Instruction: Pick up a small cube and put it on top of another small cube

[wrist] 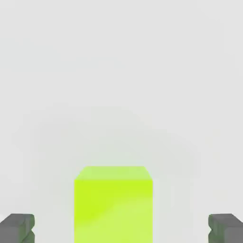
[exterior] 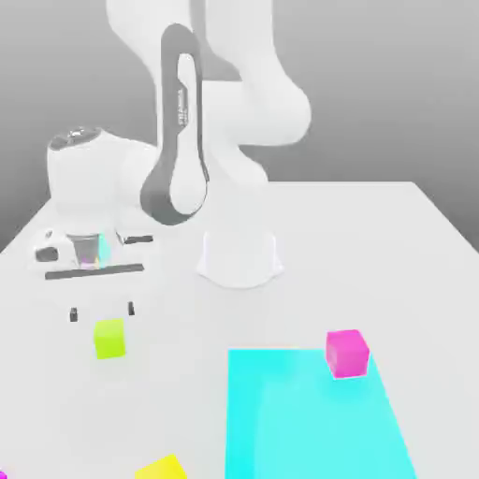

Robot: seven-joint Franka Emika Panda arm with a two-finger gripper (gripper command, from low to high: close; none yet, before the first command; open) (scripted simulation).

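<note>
The small cube [exterior: 109,338] is a plain lime-green block with flat, unmarked faces, its top a shade brighter than its sides. It sits on the white table [exterior: 412,243] toward the exterior view's left, well apart from the magenta cube [exterior: 347,353], which rests at the far corner of the cyan mat [exterior: 309,421]. A yellow cube [exterior: 161,468] lies at the near edge, in front of the lime one.

My pincer [exterior: 101,312] hangs just above the small cube [wrist: 113,204], pointing straight down, with my arm folded over from the white base [exterior: 239,257] behind. My fingers [exterior: 73,314] stand as wide apart as they go and hold nothing. In the hand view the dark fingertips [wrist: 18,228] sit off to either side of the cube, clear gaps of bare table between each pad and the cube's faces.
</note>
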